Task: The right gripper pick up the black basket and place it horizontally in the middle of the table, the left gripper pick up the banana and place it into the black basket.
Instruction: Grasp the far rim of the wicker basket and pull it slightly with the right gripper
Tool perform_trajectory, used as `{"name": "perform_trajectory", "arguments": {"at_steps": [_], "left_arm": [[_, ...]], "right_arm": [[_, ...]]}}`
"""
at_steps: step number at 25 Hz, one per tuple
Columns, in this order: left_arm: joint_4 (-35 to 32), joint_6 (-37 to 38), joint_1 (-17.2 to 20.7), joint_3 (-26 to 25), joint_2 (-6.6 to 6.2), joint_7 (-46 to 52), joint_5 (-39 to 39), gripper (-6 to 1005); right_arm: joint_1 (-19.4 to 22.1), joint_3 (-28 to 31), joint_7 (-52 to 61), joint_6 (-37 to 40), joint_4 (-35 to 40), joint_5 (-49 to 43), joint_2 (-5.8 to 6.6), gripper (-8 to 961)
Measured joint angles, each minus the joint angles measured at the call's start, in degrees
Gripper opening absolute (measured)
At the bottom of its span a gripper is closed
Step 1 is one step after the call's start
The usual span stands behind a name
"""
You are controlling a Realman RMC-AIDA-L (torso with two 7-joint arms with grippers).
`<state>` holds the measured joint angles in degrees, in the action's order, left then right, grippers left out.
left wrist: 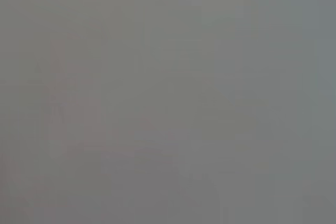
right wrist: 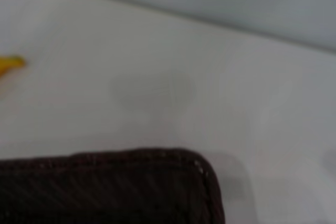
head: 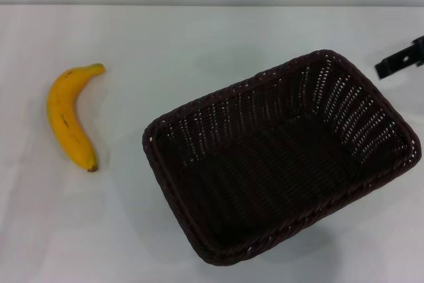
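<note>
1. Basket first: the black basket sits empty on the table, right of centre and skewed diagonally, so it probably needs turning square.
2. The right gripper shows only partly at the far right edge, near the basket's far corner but apart from it; I cannot tell how its jaws stand.
3. The banana lies well left of the basket, untouched.
4. The left gripper is out of sight.
</note>
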<state>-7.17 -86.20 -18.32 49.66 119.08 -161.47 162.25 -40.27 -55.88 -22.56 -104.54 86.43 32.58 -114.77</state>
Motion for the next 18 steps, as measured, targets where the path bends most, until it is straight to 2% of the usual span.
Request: {"name": "perform_trajectory", "arguments": {"at_steps": [9, 15, 18], "left_arm": [[-0.28, 0.24, 0.05, 0.0, 0.0, -0.02, -0.01, 892], [-0.69, 0.86, 0.17, 0.0, -0.01, -0.03, 0.36, 892], [-0.76, 0.87, 0.16, 0.0, -0.06, -0.07, 1.46, 892]], "right_arm": [[-7.28, -7.38, 5.13, 1.36, -11.4, -4.74, -0.62, 795], [-10.96, -10.05, 7.93, 3.54, -17.98, -6.81, -0.51, 626], [-12.46, -10.2, 7.87, 4.04, -20.64, -9.3, -0.4, 608]]}}
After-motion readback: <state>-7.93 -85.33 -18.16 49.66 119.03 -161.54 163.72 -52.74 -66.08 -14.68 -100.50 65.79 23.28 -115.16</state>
